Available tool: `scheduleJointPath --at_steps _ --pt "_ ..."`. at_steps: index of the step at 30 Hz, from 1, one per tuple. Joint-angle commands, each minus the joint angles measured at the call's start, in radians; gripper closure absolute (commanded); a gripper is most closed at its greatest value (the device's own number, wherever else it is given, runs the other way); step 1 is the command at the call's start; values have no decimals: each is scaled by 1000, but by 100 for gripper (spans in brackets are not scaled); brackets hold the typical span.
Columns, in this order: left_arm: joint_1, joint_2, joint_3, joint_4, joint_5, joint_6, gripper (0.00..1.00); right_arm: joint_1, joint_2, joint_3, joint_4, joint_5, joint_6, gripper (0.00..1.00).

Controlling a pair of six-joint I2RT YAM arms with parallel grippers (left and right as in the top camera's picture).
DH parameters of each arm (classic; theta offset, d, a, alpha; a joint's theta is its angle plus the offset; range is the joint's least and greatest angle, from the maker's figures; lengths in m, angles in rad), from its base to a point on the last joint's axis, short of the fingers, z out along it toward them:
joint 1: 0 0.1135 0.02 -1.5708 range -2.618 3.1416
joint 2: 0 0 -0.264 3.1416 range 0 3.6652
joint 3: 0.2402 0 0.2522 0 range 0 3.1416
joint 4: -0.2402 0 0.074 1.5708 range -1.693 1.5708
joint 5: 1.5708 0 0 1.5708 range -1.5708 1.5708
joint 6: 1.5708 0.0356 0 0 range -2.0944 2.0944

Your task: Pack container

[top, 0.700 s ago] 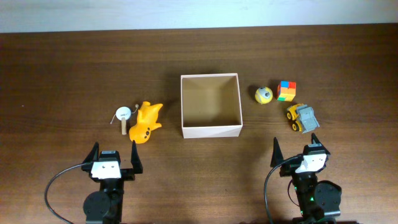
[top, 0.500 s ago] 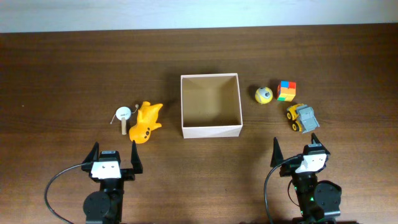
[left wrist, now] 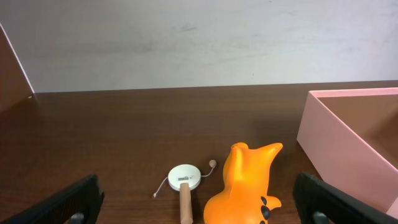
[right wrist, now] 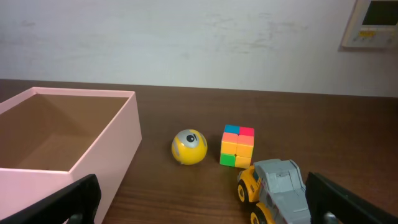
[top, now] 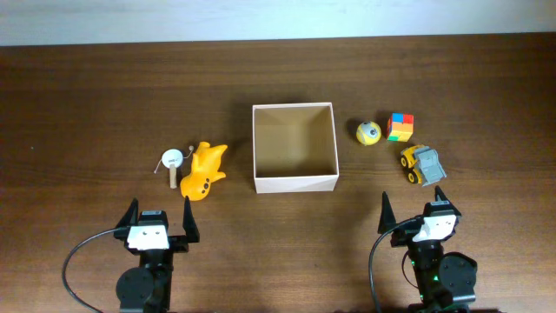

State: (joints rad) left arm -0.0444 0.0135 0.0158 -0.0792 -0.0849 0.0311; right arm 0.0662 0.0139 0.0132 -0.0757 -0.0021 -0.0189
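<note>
The container (top: 294, 181), a square shallow box with pale pink walls and a tan inside, stands empty at the table's middle; it also shows in the left wrist view (left wrist: 339, 149) and the right wrist view (right wrist: 93, 155). Left of it lie an orange animal toy (top: 204, 170) (left wrist: 245, 183) and a small white drum with a wooden handle (top: 172, 162) (left wrist: 184, 183). Right of it are a yellow ball (top: 367, 132) (right wrist: 189, 147), a colour cube (top: 400, 127) (right wrist: 237, 146) and a yellow and grey toy truck (top: 422, 164) (right wrist: 277, 190). My left gripper (top: 162, 224) (left wrist: 199, 221) and right gripper (top: 415, 210) (right wrist: 205, 221) are open and empty near the front edge.
A pale wall runs along the table's far edge. A white wall panel (right wrist: 376, 22) hangs at the upper right in the right wrist view. Black cables loop beside both arm bases at the front.
</note>
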Motion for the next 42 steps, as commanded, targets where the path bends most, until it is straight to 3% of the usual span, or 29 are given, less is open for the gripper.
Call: scheduleJointPath --at_steps 1,11,25,33,42 --pt "0 -7 -6 0 11 15 1 6 -10 -8 -3 -13 4 1" --pt "0 -7 -6 0 11 15 1 6 -10 -8 -3 1 4 1" --pt "0 -7 -6 0 11 15 1 6 -6 74 -31 -189 87 1" --pt "0 -7 -6 0 11 15 1 6 178 457 -297 -95 87 1" --pt "0 -7 -6 0 11 15 1 6 833 1089 -729 -93 79 1"
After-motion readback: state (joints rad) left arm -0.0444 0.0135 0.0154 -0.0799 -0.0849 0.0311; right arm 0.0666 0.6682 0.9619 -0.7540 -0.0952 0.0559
